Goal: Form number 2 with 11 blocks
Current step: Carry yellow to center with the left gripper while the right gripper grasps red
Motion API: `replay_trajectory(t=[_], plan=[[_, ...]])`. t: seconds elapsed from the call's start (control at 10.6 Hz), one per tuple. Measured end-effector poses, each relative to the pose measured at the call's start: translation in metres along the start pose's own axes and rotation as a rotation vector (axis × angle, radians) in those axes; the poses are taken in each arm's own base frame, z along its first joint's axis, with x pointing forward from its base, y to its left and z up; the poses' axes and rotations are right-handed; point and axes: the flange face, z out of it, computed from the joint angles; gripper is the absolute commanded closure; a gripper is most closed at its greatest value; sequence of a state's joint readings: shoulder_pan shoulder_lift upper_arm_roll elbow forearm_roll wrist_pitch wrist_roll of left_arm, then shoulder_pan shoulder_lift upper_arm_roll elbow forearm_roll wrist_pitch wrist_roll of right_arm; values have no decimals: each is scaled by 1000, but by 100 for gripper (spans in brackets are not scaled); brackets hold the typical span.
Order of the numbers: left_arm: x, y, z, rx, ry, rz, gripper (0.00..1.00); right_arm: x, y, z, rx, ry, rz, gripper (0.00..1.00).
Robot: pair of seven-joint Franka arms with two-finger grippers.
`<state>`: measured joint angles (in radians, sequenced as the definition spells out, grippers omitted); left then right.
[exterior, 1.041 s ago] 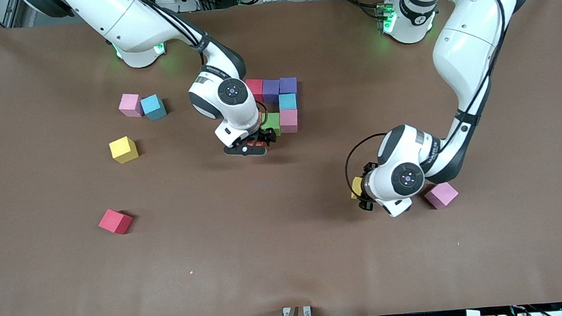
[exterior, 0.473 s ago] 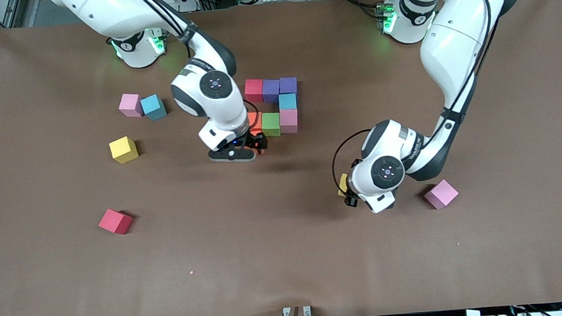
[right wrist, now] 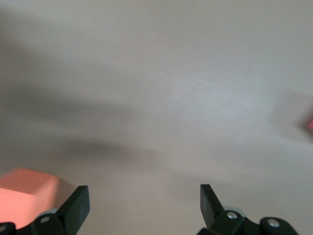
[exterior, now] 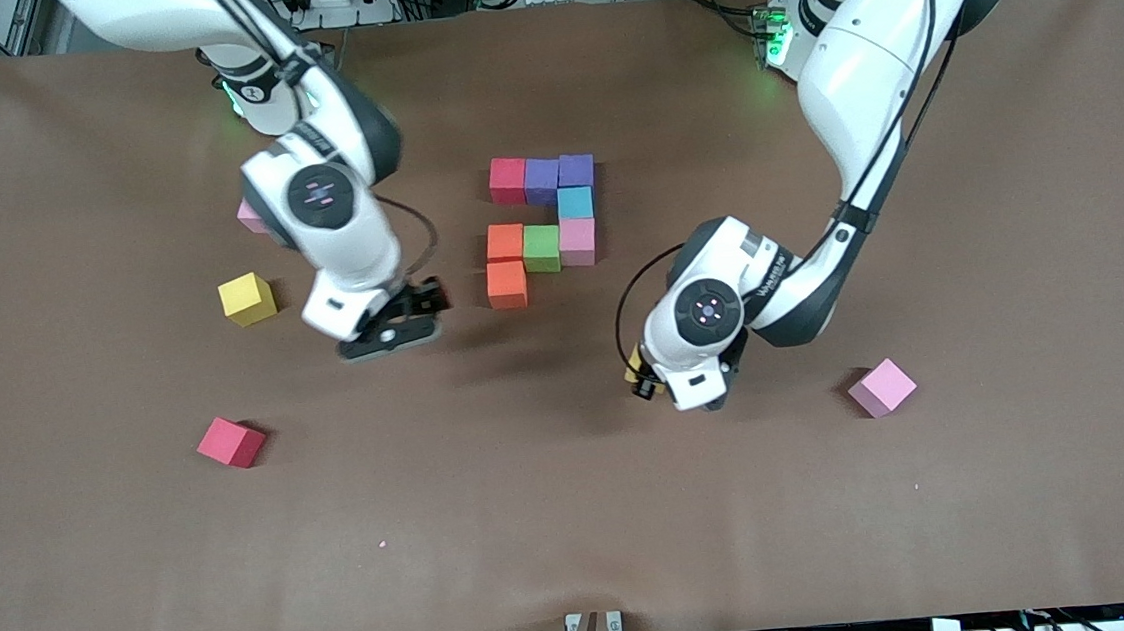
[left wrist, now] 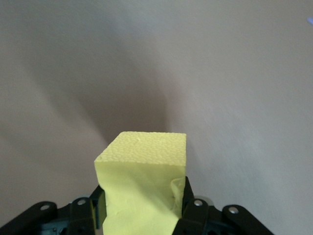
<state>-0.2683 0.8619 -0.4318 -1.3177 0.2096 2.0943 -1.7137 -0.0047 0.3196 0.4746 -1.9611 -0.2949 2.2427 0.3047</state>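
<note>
Eight blocks formed the unfinished number 2 (exterior: 542, 225); six others remained. The left gripper (left wrist: 142, 215) had jaws pinching a yellow block (left wrist: 144, 191); right gripper (exterior: 390, 321) jaws spread, empty.

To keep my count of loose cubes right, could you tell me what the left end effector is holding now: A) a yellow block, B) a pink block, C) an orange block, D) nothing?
A: in the left wrist view the left end effector is clamped on a yellow block.
</note>
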Motion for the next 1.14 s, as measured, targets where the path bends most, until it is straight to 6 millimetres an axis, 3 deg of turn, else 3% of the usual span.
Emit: replay_trajectory(t=[0.19,0.38,0.66,0.95,1.14], plan=[[-28,6,-14,-35,0,103,47,-5,63,8,-9,-21,-138,0],[-37,13,-28,-73,1,216,48,-7,117,20,-2,-10,-222,0],[-60,15,-32,-105,-4,401,53,-7,181,63,12,19,-326,0],[-93,18,-35,-132,-34,512,54,17,251,110,25,17,-475,0],[-115,19,-29,-136,-32,617,54,30,287,128,62,-18,-501,0]])
